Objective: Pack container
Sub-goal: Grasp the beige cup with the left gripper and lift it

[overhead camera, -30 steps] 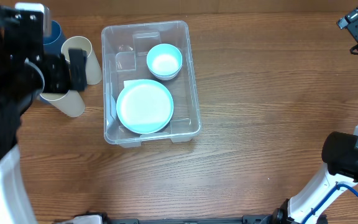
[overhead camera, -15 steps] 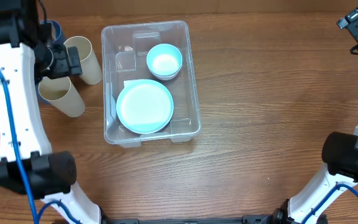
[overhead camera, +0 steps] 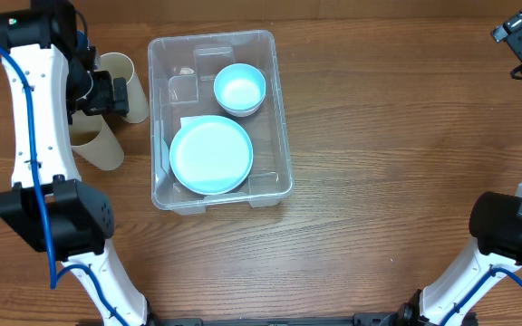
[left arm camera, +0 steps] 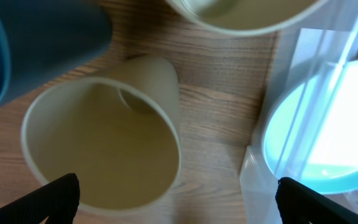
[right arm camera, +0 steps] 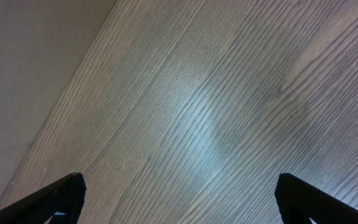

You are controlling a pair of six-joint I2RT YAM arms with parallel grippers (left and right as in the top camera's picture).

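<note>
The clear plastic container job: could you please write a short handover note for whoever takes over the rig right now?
Grippers: left gripper open, empty, hovering over a beige tapered cup; right gripper open, empty, above bare wooden table.
Things: large clear plastic rectangular container holds a light blue round plate and a light blue bowl.
Done: plate and bowl packed.
Left: that cup, a second beige cup and two dark blue cups, all outside by the container's left wall.
</note>
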